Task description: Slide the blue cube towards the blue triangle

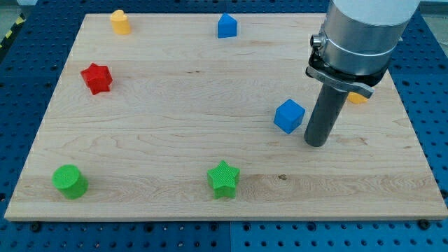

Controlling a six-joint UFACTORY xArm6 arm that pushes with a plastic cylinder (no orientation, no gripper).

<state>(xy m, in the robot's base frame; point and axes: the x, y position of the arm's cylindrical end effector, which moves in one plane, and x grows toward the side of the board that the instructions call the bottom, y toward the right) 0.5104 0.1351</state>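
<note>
Colours on the pale wood-grain tabletop [175, 133]

Blue cube [289, 115], blue triangle [227, 26], red star [96, 78], green star [223, 179], green cylinder [70, 181], yellow block [120, 22], an orange block [358, 97] half hidden; dark rod, silver arm.

I can read no text, label, brand, number or sign anywhere in this view. The wooden board [210, 91] shows only bare grain, the blocks on it carry plain coloured faces, and the arm's grey housing [364, 35] has no marking I can make out. The blue perforated table [434, 105] around the board is unlettered too.
</note>
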